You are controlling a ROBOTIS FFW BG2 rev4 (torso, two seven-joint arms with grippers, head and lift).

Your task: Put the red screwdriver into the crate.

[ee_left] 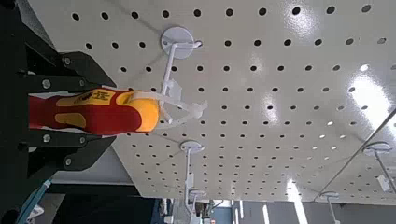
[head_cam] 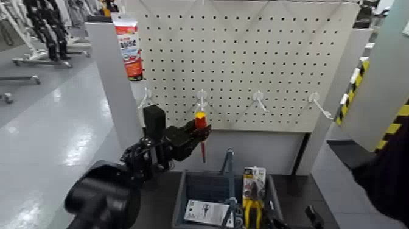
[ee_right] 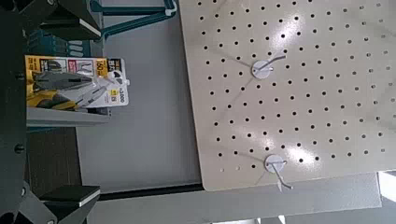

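Note:
The red screwdriver (head_cam: 200, 125) hangs upright at the white pegboard (head_cam: 243, 61), its yellow-banded top by a hook and its thin shaft pointing down. My left gripper (head_cam: 192, 132) reaches in from the left and is shut on its handle. In the left wrist view the red and yellow handle (ee_left: 103, 110) sits between the black fingers (ee_left: 65, 65), with a white loop still over the hook (ee_left: 177, 42). The dark crate (head_cam: 182, 192) with its upright central handle stands below on the table. My right gripper (ee_right: 33, 112) is open, low at the right near the crate.
Yellow-handled pliers in card packaging (head_cam: 252, 195) and a white card pack (head_cam: 206, 212) lie in the crate. Empty white hooks (head_cam: 260, 100) stick out of the pegboard to the right. A red and white tube (head_cam: 129, 49) hangs on the board's left post.

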